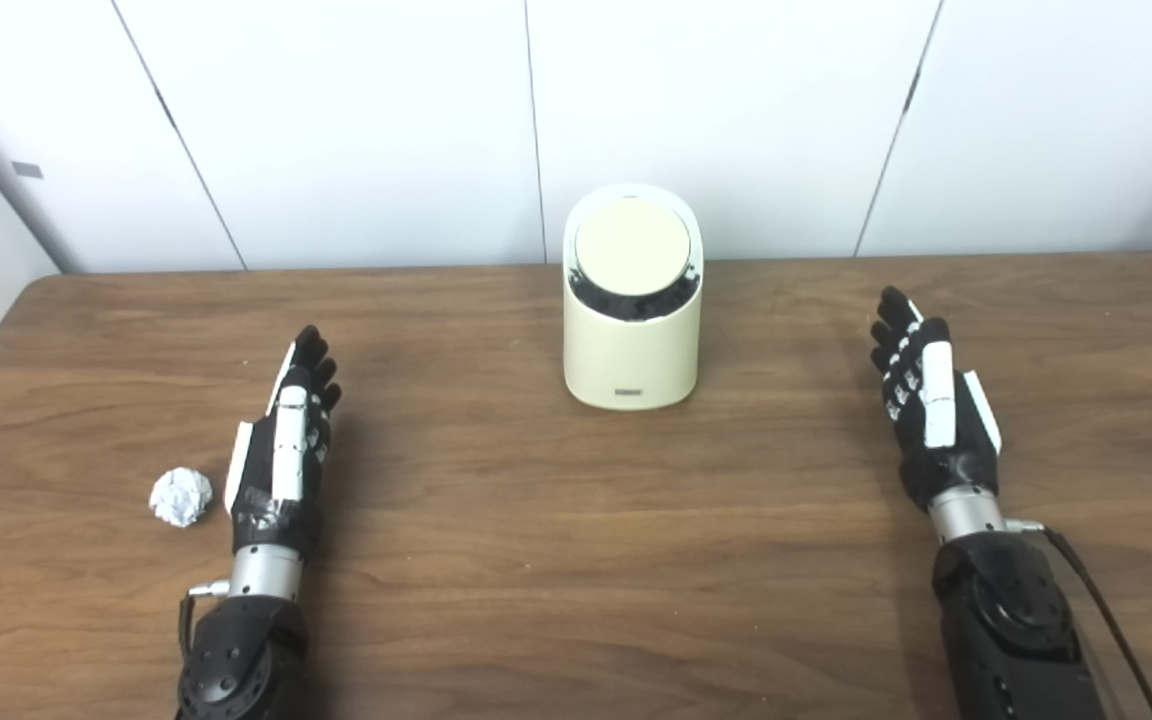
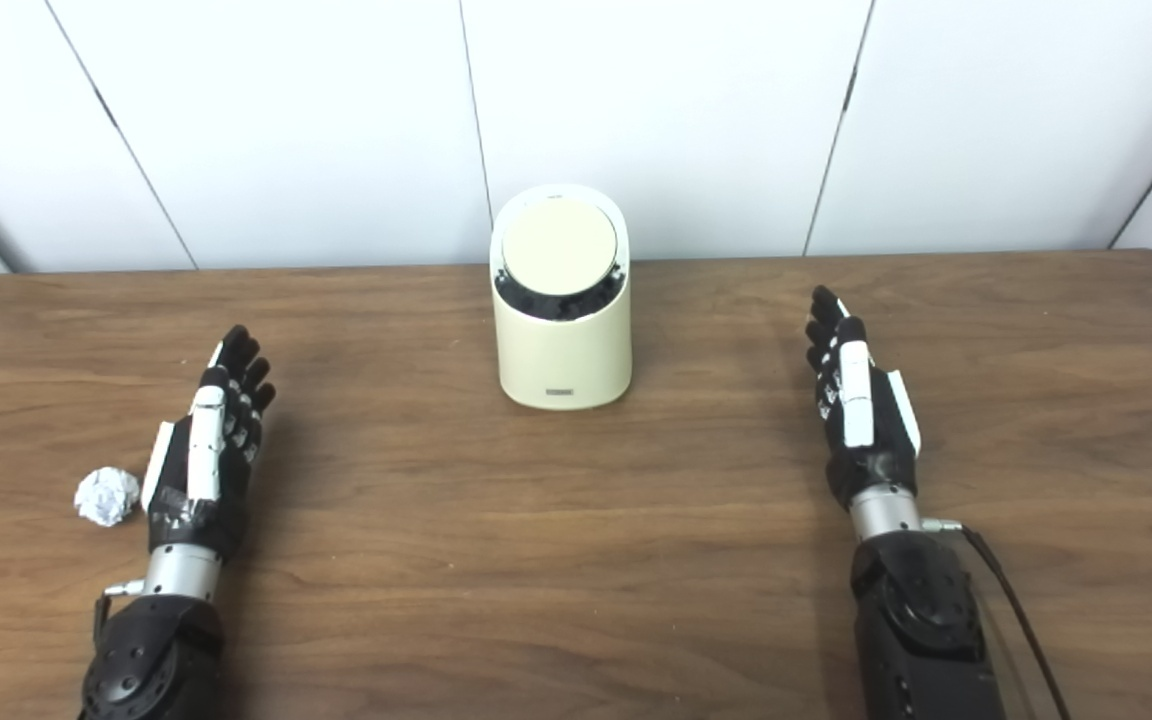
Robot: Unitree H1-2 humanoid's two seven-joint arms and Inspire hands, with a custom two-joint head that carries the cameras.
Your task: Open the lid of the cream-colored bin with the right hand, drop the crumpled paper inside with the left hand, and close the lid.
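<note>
Cream-colored bin at the back middle of the wooden desk, round lid tilted toward the camera. Crumpled paper just beside the left hand, not touching. Right hand well off to the bin's right. Both empty, fingers stretched out straight.
</note>
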